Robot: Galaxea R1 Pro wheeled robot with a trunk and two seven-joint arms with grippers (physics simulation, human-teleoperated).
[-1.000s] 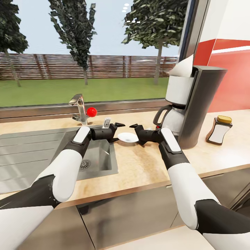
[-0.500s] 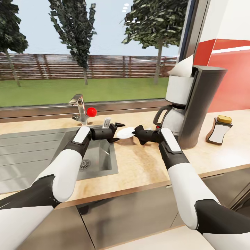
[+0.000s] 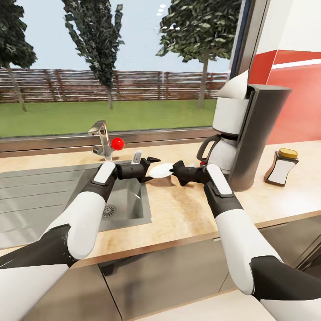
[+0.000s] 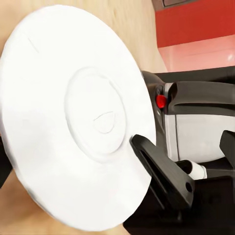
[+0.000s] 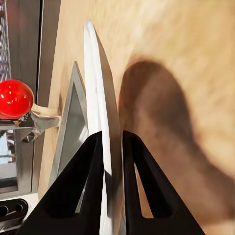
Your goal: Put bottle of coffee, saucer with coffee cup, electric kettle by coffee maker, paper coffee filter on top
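Saucer (image 3: 161, 170) work is the step in hand: the small white plate is up off the table (image 3: 187, 209), tilted only slightly, caught between the two arms just left of the coffee maker (image 3: 249, 133). Right gripper (image 3: 175, 168) has it — the right wrist view shows both dark fingers (image 5: 88, 191) pinching the saucer's (image 5: 100, 117) thin rim, one on each face, with its shadow thrown on the wood grain behind. Left gripper (image 3: 151, 164) sits just beside the plate's other edge with its jaws spread; in the left wrist view the finger (image 4: 164, 174) that crosses in front of the saucer's (image 4: 73, 122) face is the right gripper's.

By my reading, the next move calls for levelling the plate and setting it flat on the table close beside the coffee maker, gently, since a rim pinch on a smooth disc could slip or let it swing.

Look of the thing: plain glossy white, round, a shallow raised ring at the centre, very thin in profile.

Off to the far side of the machine stands the bottle of coffee (image 3: 281, 167), and a white cone sits at the machine's top — likely the paper filter (image 3: 236, 87). Sink (image 3: 67, 196) lies just beside the left arm.
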